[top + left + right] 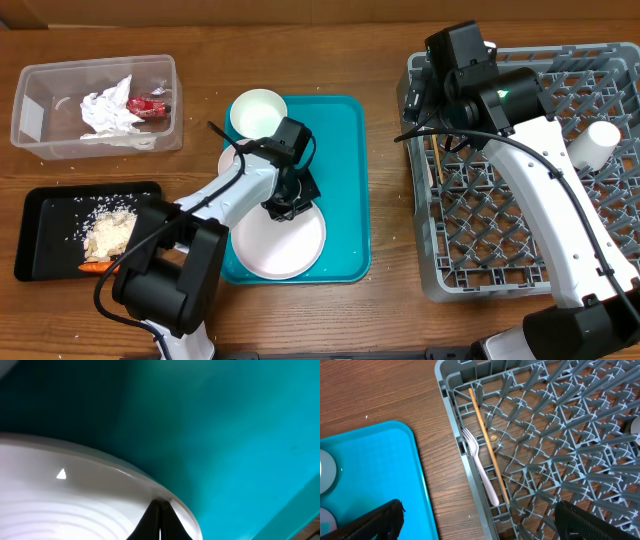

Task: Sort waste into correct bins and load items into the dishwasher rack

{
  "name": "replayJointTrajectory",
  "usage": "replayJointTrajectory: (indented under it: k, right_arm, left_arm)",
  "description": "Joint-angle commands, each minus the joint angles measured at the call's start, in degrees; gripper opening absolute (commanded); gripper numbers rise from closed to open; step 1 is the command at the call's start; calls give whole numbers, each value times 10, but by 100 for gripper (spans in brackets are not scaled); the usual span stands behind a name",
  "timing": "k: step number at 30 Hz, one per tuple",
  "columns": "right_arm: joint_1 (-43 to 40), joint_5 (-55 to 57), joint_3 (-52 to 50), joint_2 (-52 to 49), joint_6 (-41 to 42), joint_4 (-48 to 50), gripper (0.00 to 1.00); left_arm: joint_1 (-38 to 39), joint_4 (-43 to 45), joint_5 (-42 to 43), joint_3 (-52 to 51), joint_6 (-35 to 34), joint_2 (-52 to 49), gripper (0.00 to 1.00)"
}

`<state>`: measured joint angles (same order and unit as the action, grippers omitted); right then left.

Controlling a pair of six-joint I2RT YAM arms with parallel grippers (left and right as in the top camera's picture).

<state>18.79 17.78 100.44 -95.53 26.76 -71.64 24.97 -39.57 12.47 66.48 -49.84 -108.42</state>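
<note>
Left gripper [160, 512] shut against white plate [75, 505] rim, teal tray [210, 425] beneath

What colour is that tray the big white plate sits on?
Teal, a bright blue-green. The overhead view shows the tray best, under the plate.

Top-down overhead; close wrist views over teal tray [345, 150], dishwasher rack [545, 435]

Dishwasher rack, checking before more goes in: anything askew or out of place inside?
Nothing damaged. The white fork and a wooden chopstick lie flat, side by side, along the dishwasher rack wall nearest the teal tray, not standing between pegs.
</note>
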Motion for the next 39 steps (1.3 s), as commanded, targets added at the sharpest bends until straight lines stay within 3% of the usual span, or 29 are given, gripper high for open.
replayJointTrajectory:
  k: [1,10,16,23,29,33,34,35,36,37,39]
  right_arm:
    - [0,-1,8,3,3,2,100]
    - [0,-1,8,3,3,2,100]
    - [0,-1,8,3,3,2,100]
    - [0,-1,8,3,3,2,100]
    - [0,-1,8,3,3,2,100]
    - [0,-1,8,3,3,2,100]
    - [0,-1,8,3,3,2,100]
    - [0,-1,8,3,3,2,100]
    - [0,-1,8,3,3,2,100]
    - [0,-5,8,3,8,6,100]
    - [0,-47,8,3,29,35,100]
  left_arm:
    - [18,32,-2,-16,-23,-9,4]
    - [51,125,-14,-9,-33,-25,4]
    - [54,123,14,73,48,-25,4]
    - [56,-82,9,309,168,-25,4]
    - [11,-325,-116,506,164,-25,12]
    - [-56,-443,-181,599,164,-25,28]
    - [-78,-465,-195,616,164,-25,36]
    - [-99,-482,-205,628,164,-25,52]
    - [-120,-493,-210,636,164,-25,85]
    - [-145,-501,-210,640,165,-25,100]
    - [-191,-516,-210,639,165,-25,100]
